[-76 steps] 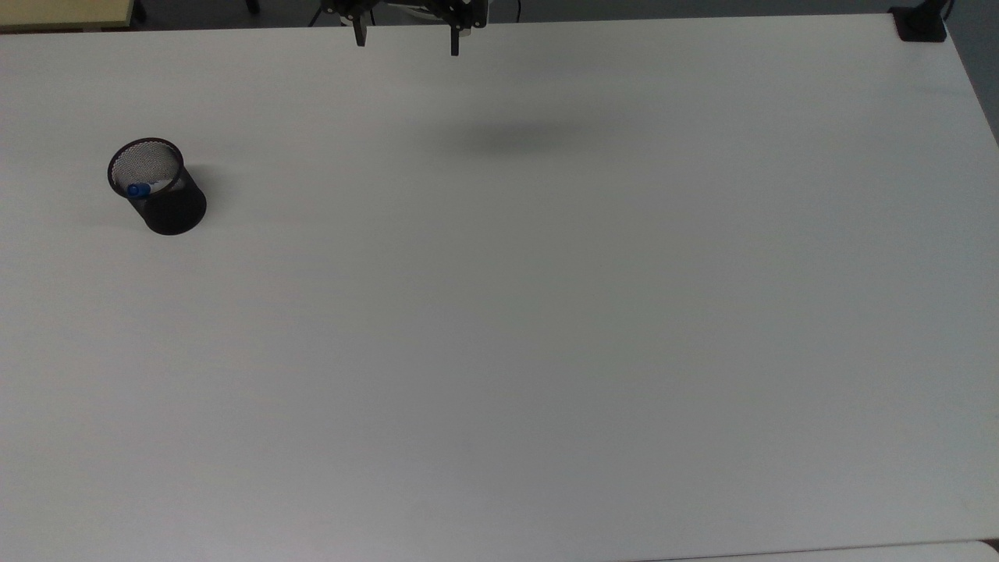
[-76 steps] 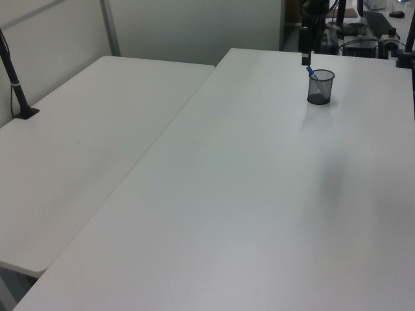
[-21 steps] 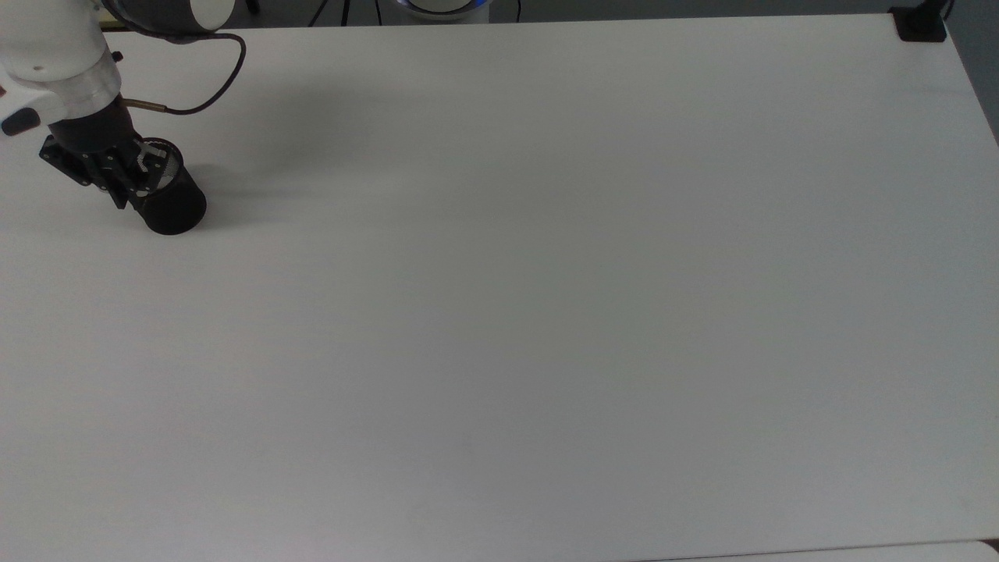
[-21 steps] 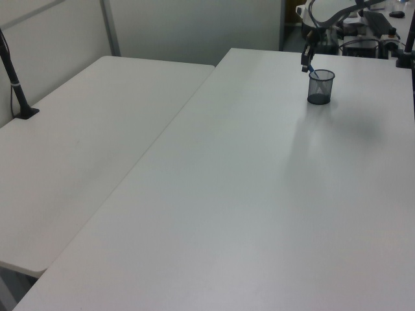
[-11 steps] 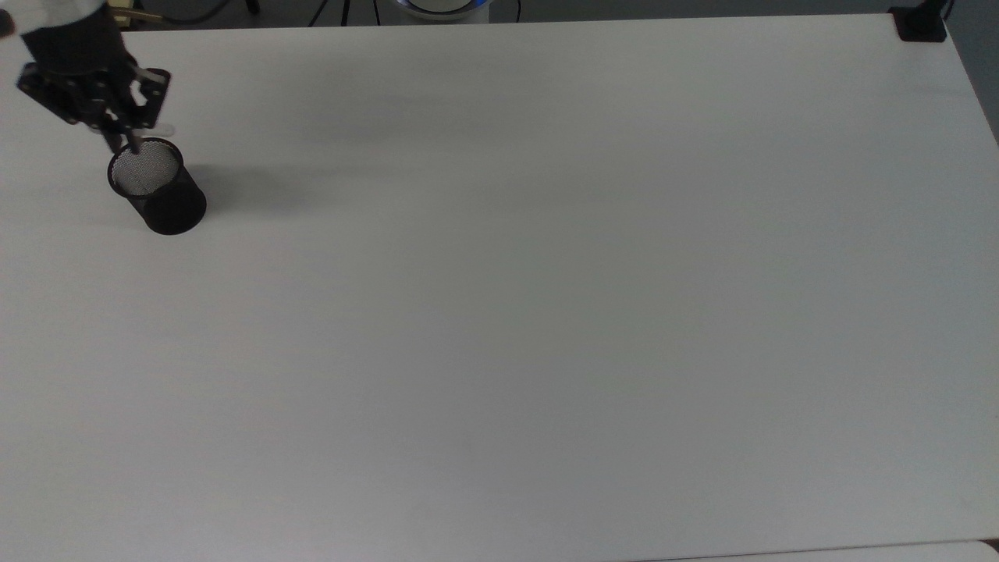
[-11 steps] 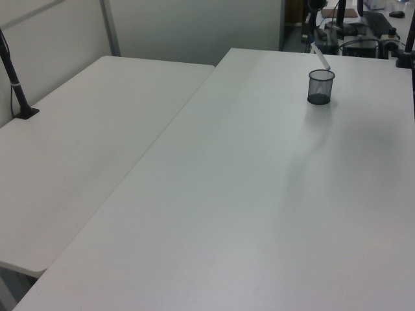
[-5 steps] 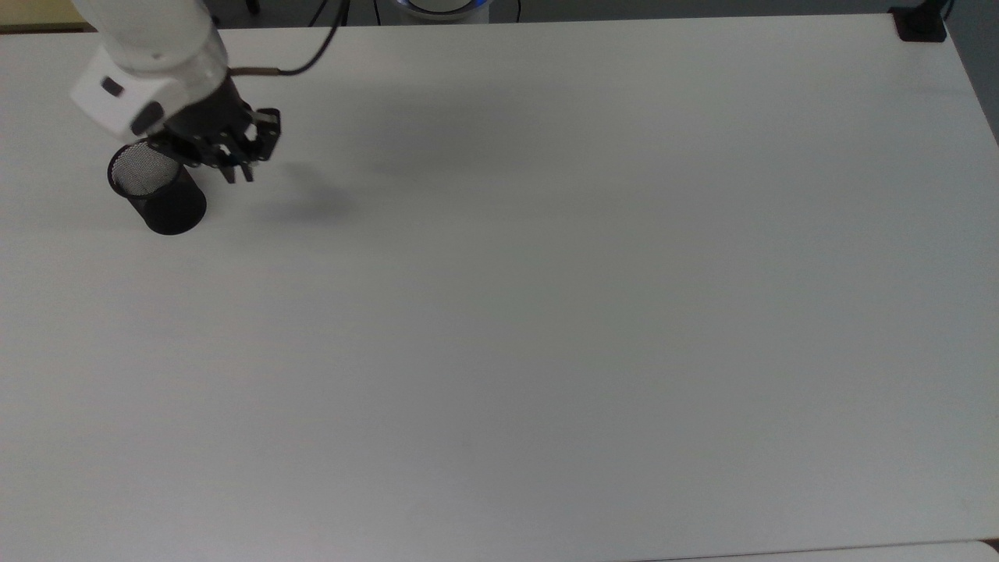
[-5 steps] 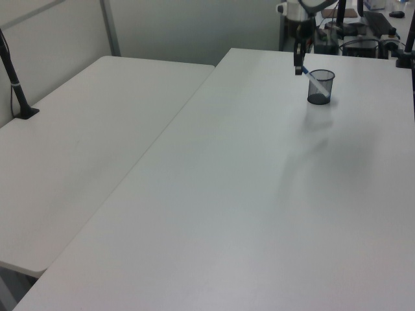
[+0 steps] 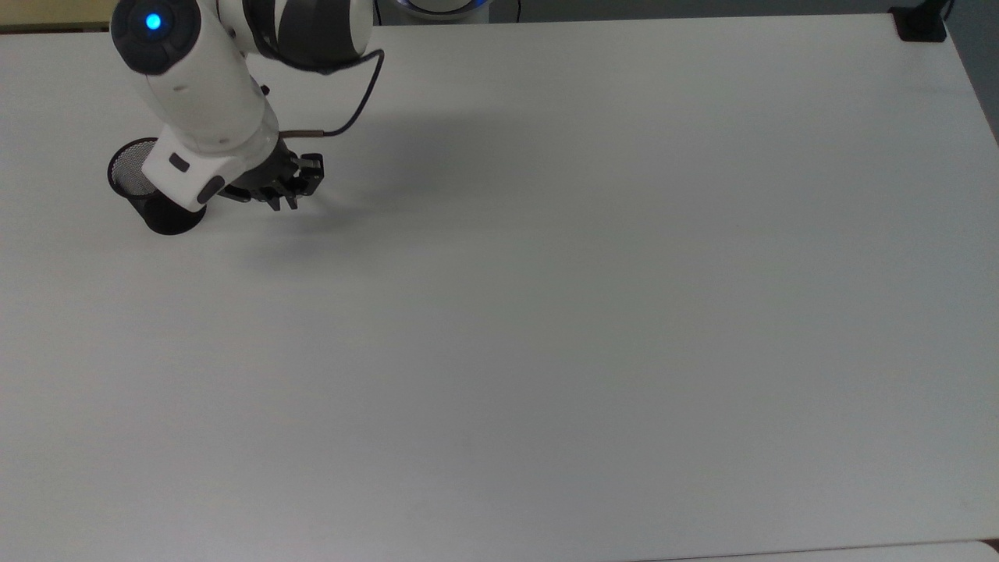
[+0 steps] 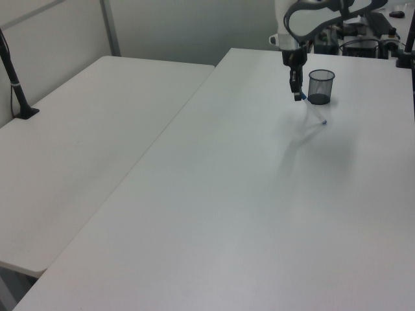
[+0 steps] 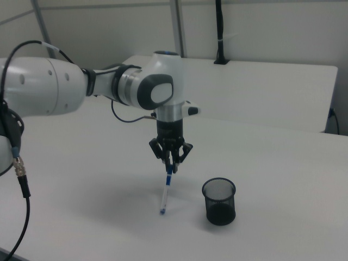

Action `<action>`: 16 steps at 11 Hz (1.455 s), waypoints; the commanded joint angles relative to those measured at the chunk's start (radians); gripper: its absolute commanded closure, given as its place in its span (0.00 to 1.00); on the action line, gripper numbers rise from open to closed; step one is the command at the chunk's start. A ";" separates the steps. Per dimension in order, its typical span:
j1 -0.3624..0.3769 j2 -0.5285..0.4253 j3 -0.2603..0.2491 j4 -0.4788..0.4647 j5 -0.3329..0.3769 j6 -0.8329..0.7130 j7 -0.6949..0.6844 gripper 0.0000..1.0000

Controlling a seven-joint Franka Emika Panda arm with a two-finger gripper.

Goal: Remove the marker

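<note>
The black two-finger claw [image 11: 171, 167] points down over the desk, its fingers closed on the upper, blue-capped end of the slim white-barrelled marker [image 11: 166, 193] — the pen hangs from it clearly slanted, with its small blue lower end at or just above the white desk [image 11: 283, 174]; whether it touches cannot be told. In the right view the black mesh wire cup [image 11: 219, 202] stands upright near the marker at about 3 o'clock, apart from it. In the top view the claw [image 9: 282, 199] sits at 3 o'clock of the cup [image 9: 148, 201], the white arm partly covering the cup's rim. In the left view the marker [image 10: 315, 115] slants down from the claw [image 10: 297, 96] — the cup [image 10: 320, 87] at about 1 o'clock of it.
</note>
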 commanded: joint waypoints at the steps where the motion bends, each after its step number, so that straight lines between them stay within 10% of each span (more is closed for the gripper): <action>1: 0.037 0.026 -0.009 -0.009 -0.025 0.022 0.100 0.51; 4: 0.071 -0.010 -0.009 0.012 -0.024 0.019 0.175 0.00; 11: 0.326 -0.234 -0.011 0.023 -0.010 -0.117 0.419 0.00; 16: 0.326 -0.417 -0.022 -0.024 0.002 -0.277 0.502 0.00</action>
